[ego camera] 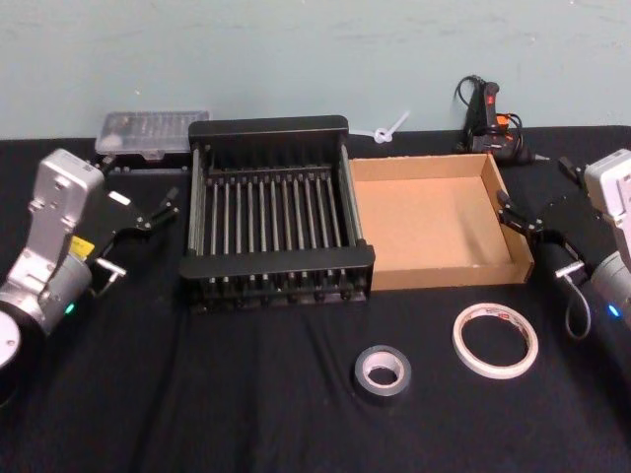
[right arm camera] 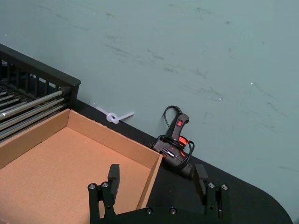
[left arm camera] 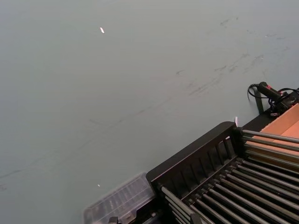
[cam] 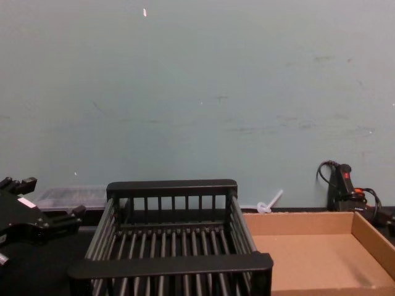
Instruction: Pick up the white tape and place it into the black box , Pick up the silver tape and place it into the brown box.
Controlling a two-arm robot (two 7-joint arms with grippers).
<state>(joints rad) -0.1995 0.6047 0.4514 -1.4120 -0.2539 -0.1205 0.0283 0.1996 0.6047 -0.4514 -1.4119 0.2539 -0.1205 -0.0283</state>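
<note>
The white tape (ego camera: 495, 340) lies flat on the black cloth in front of the brown box (ego camera: 449, 271), its top face printed in red. To its left lies the smaller silver tape (ego camera: 383, 371), dark grey with a shiny centre. The black box (ego camera: 268, 126) stands at the table's middle with the brown box (right arm camera: 112, 135) against its right side; both are empty. My left gripper (ego camera: 163, 209) hovers open just left of the black box (cam: 171, 188). Beside the brown box's right wall, my right gripper (ego camera: 515, 215) hangs open, its fingers (right arm camera: 113, 175) holding nothing.
A clear plastic case (ego camera: 153, 133) lies beside the black box at the back left. A black-and-orange corded tool (ego camera: 490, 123) and a white zip tie (ego camera: 389, 128) sit against the wall behind the brown box. Bare black cloth runs along the table's front.
</note>
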